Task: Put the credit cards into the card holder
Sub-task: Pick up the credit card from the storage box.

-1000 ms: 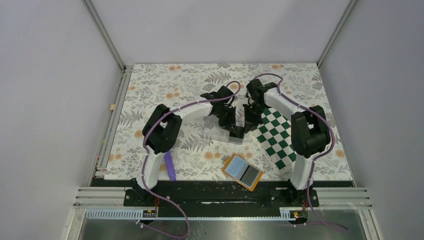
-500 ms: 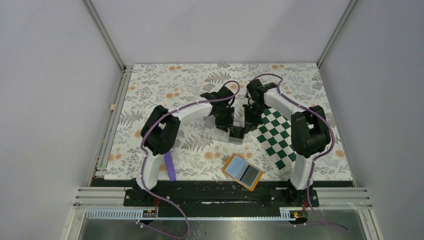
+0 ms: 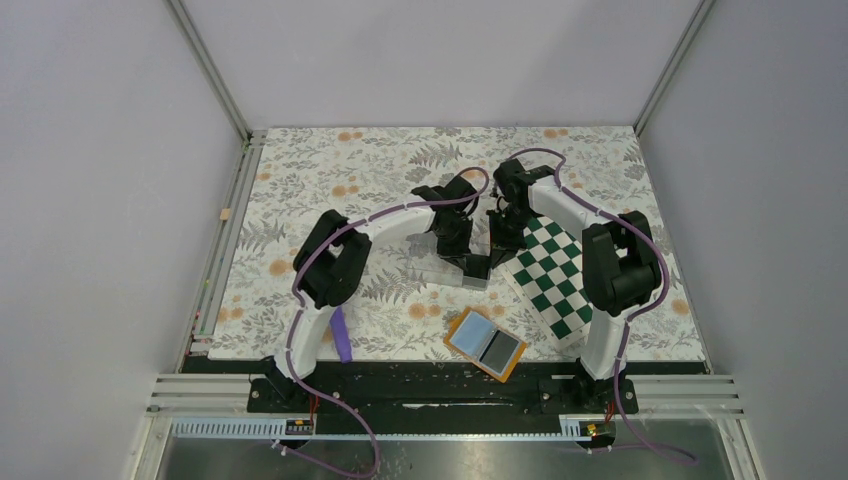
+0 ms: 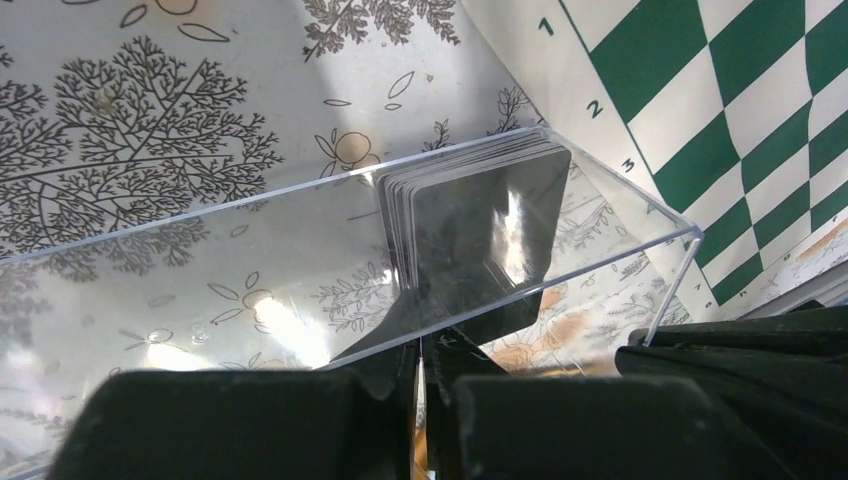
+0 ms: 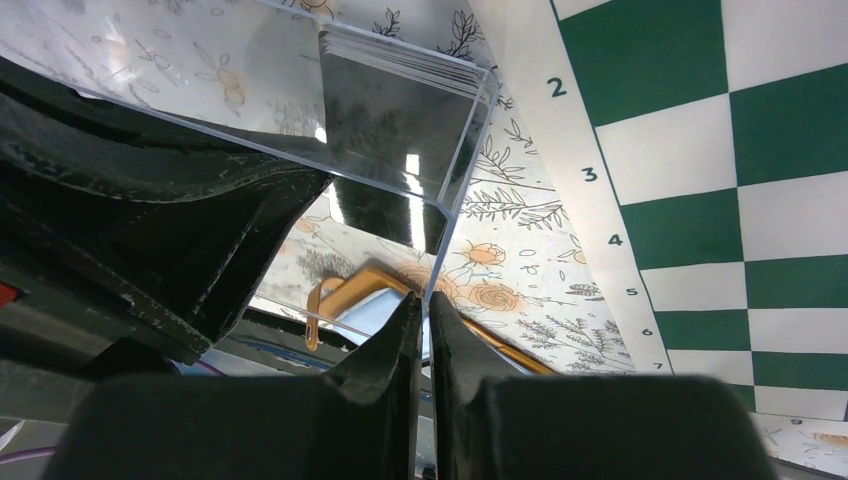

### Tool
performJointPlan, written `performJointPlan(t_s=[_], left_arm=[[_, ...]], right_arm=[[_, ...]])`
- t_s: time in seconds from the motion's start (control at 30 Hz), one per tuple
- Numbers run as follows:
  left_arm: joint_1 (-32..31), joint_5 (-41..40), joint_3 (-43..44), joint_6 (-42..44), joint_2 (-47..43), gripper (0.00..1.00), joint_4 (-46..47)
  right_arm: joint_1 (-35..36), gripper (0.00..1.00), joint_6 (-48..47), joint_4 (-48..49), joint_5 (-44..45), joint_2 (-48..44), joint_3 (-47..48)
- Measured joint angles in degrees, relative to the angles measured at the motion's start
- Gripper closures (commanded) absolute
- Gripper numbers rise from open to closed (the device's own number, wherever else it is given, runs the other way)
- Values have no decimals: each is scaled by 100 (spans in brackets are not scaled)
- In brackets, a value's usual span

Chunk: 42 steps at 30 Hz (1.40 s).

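From above, clear box [image 3: 478, 279] mostly hidden under wrists; card count unreadable. L arm [image 3: 385, 222] & R arm [image 3: 572, 207] bend inward, meeting over tabletop [image 3: 330, 170], L claw [image 4: 422, 352] shut by the cards & R claw [image 5: 428, 308] pinching a box wall. Inside, credit cards [image 4: 480, 215] stand stacked; card holder [image 3: 485, 343] lies open nr front edge.

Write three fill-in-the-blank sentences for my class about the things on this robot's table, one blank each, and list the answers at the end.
1. The credit cards stand stacked inside a ____ plastic box.
2. The card holder lies ____ near the arms' bases, showing its light blue lining.
3. The chessboard mat has white and ____ squares.

Missing words: clear; open; green.
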Motion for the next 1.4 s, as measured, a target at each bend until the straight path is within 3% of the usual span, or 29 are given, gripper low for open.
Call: performJointPlan(t_s=[0.5,0.77,1.23,1.4], left_arm=[[-308,-426,1185,365,199,100,-1130],[-358,-520,1279,448,243,99,-1220],[-315,4,872,348,70,84,-608],[-306,507,348,122,37,77,109]], right_arm=[[-9,88,-37,-42,-4,0,-7],[-17,88,-17,-48,-4,0,-13],[-33,88,-48,-160,66,-9,-15],[-48,87,26,-131,26,-15,-39]])
